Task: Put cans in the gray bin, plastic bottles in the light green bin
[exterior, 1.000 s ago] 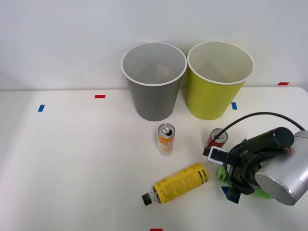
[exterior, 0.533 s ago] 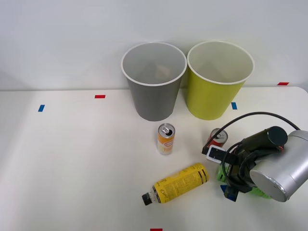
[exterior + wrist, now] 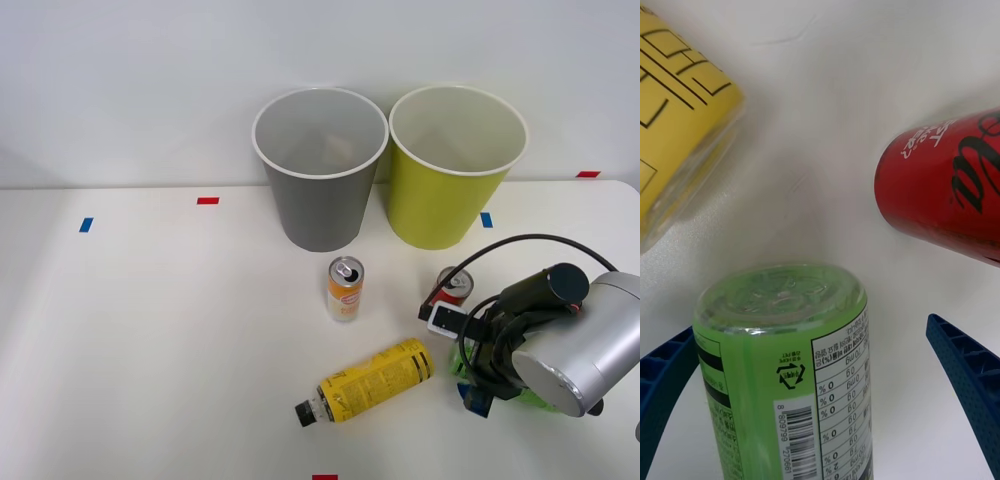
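My right gripper (image 3: 820,405) is spread open, one blue finger (image 3: 966,375) on each side of the green-wrapped bottle (image 3: 786,360), which lies on the table (image 3: 150,330) between them. The red can (image 3: 947,195) stands just beyond my fingertips; the yellow-wrapped bottle (image 3: 681,112) lies nearby.

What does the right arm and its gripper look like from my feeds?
The right arm has a silver-gray cylindrical shell with black wrist housing, a black cable looping over it and a small white module by the wrist. The right gripper has two dark blue, ribbed fingers.
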You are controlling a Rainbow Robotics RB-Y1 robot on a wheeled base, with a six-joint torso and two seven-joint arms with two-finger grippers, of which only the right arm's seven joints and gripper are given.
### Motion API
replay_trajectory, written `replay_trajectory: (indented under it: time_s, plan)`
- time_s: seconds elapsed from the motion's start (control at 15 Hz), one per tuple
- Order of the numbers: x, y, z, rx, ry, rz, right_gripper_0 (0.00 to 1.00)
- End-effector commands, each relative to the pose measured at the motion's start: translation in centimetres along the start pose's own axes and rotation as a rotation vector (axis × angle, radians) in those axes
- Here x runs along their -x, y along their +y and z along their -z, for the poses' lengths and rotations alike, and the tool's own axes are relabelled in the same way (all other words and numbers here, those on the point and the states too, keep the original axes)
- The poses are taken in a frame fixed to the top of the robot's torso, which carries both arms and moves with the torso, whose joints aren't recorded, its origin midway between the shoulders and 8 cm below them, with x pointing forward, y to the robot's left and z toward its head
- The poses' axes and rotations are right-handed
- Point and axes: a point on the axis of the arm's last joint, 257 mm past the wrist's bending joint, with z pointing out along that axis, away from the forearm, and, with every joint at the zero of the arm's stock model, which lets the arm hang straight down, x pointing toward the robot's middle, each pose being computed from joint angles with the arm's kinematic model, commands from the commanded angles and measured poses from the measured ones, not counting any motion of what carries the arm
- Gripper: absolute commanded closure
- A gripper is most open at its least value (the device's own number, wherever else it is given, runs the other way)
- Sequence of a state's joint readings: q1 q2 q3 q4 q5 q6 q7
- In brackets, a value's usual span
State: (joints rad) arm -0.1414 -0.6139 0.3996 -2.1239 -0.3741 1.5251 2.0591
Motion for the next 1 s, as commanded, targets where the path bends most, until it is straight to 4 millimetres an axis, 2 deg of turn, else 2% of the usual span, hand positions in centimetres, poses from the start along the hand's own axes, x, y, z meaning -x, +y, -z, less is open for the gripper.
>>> replay_trajectory:
  time_s: [0.07,0.13,0.2,0.27,0.33,0.4,0.8,1.0]
  plan:
    - [-0.1,0.0,-0.1,-0.003,0.005,0.008,0.08]
    - [0.0,0.1,-0.1,-0.003,0.004,0.011,0.46]
    - [-0.1,0.1,-0.1,-0.002,0.005,0.011,0.77]
    - [0.0,0.1,-0.1,-0.003,0.004,0.011,0.94]
    - [0.0,0.1,-0.1,-0.003,0.004,0.011,0.99]
    - [-0.1,0.0,-0.1,-0.003,0.005,0.012,1.00]
    - [-0.6,0.0,0.0,-0.005,0.014,0.011,1.00]
    - [-0.7,-0.6,1.9,-0.017,0.022,0.012,1.00]
